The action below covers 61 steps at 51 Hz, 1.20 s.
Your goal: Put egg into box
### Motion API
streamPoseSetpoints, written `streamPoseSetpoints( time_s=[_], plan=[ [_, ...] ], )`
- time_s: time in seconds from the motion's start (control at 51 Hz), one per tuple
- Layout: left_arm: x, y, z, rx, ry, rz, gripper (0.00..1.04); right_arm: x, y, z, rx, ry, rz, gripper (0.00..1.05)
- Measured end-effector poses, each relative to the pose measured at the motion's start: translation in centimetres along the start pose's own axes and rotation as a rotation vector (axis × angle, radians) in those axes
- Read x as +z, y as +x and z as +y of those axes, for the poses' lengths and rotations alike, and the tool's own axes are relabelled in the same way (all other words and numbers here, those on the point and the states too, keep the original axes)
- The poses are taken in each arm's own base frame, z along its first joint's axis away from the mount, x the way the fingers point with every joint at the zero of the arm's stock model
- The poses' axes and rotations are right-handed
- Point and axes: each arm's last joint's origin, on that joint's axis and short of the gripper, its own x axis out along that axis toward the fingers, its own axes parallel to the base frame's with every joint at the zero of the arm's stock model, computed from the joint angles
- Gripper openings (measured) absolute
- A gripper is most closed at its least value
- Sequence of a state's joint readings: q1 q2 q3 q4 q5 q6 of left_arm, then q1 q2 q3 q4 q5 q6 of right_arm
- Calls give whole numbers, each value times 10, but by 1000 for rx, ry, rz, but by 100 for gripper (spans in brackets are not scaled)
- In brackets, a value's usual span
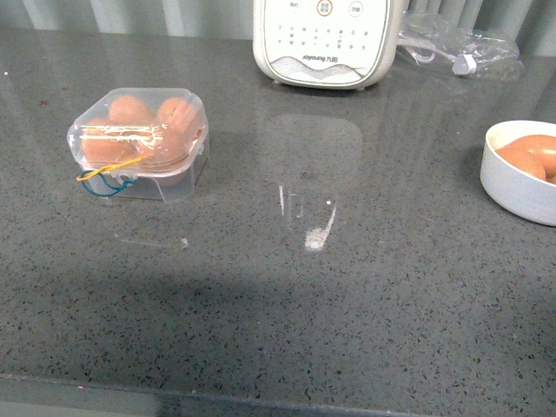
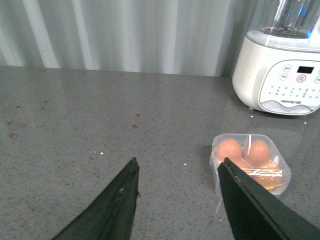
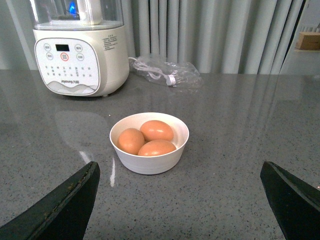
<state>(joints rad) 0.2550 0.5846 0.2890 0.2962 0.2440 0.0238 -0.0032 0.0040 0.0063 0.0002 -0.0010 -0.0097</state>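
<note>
The clear plastic box [image 1: 139,143] sits at the left of the grey counter with its lid down, brown eggs inside and yellow and blue cords at its front. It also shows in the left wrist view [image 2: 252,167], beside one finger. Three brown eggs [image 3: 150,140] lie in a round white bowl [image 3: 149,162]; the bowl shows at the right edge of the front view [image 1: 512,187]. My left gripper [image 2: 177,167] is open and empty, near the box. My right gripper [image 3: 180,172] is open wide and empty, short of the bowl. Neither arm shows in the front view.
A cream blender base [image 1: 326,43] stands at the back centre, also seen in both wrist views [image 2: 280,75] [image 3: 80,55]. A clear plastic bag with a cable [image 1: 456,43] lies at the back right. A curtain hangs behind the counter.
</note>
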Motion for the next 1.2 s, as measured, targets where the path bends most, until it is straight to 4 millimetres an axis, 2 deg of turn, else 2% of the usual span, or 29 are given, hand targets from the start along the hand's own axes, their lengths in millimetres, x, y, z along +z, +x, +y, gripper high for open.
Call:
streamPoseSetpoints(
  time_s=[0.059, 0.275, 0.569, 1.078, 1.196],
  plan=[
    [-9, -4, -5, -4, -8, 5, 35, 0, 0, 0, -1, 0, 0, 97],
    [-28, -12, -14, -2, -21, 9, 3, 0, 0, 0, 0, 0, 0, 97],
    [-45, -23, -30, -3, -25, 2, 4, 0, 0, 0, 0, 0, 0, 97],
    [-60, -34, -32, -11, -25, -9, 4, 0, 0, 0, 0, 0, 0, 97],
    [-58, -36, -31, -10, -26, -32, 4, 0, 0, 0, 0, 0, 0, 97]
  ],
)
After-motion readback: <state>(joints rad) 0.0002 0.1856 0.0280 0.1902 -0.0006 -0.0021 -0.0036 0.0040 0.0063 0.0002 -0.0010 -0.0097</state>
